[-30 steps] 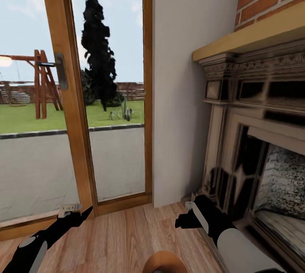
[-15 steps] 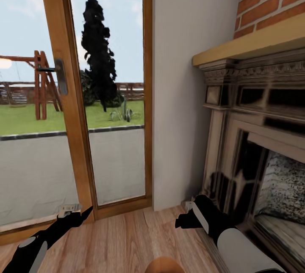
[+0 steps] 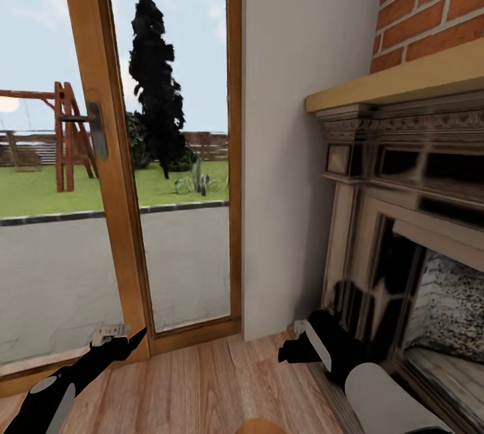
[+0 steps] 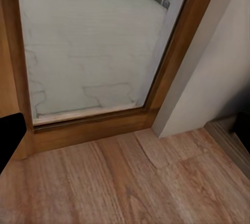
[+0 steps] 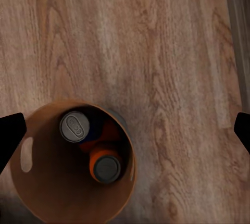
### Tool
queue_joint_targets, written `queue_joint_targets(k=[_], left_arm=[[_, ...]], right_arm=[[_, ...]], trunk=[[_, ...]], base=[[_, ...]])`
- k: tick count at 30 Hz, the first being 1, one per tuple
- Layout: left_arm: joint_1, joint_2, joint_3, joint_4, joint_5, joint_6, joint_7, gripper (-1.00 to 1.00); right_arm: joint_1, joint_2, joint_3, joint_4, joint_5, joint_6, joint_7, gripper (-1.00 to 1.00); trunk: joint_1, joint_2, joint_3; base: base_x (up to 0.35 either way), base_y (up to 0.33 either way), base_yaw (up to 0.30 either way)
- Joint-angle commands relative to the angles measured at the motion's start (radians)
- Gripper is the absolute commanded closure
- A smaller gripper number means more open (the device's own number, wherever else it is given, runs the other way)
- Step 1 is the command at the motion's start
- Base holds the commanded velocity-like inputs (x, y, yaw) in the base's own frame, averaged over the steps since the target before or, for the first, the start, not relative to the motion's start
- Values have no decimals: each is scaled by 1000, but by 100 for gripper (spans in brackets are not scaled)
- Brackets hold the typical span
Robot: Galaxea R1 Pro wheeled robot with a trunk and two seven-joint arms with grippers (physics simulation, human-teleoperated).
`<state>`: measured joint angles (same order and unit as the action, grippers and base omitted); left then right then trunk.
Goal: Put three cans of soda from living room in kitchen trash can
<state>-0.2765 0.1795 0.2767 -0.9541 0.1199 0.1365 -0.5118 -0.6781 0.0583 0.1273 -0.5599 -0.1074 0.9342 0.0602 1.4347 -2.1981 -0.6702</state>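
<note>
Two cans of soda [image 5: 96,151] visible inside tash can [image 5: 41,203] on living-room floor; third unconfirmed. Right pincer [image 5: 125,130] spread, empty; left pincer state undeterminable.

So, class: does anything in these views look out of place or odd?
Yes. The bin stands on the wood floor near the fireplace and glass door, not in a kitchen. Two cans lie inside it, an orange one and a darker one. No spill or damage shows.
</note>
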Motion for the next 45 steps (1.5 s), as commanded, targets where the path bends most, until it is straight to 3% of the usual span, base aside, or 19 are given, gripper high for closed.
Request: queue_joint_targets(k=[1, 4, 30, 45], left_arm=[[0, 0, 0, 0, 0, 0, 1, -100], [0, 0, 1, -4, 4, -6, -1, -100], [3, 0, 4, -11, 12, -35, -9, -100], [3, 0, 2, -6, 9, -41, -7, -100]], right_arm=[[0, 0, 0, 0, 0, 0, 0, -100], [0, 0, 0, 0, 0, 0, 0, -100], [0, 2, 0, 1, 0, 0, 0, -100], [0, -1, 0, 1, 0, 0, 0, -100]], trunk=[[-4, 7, 3], [-15, 28, 13], [-15, 28, 13], [-15, 28, 13]], base=[[0, 0, 0], [0, 0, 0], [-6, 0, 0], [-290, -67, 0]])
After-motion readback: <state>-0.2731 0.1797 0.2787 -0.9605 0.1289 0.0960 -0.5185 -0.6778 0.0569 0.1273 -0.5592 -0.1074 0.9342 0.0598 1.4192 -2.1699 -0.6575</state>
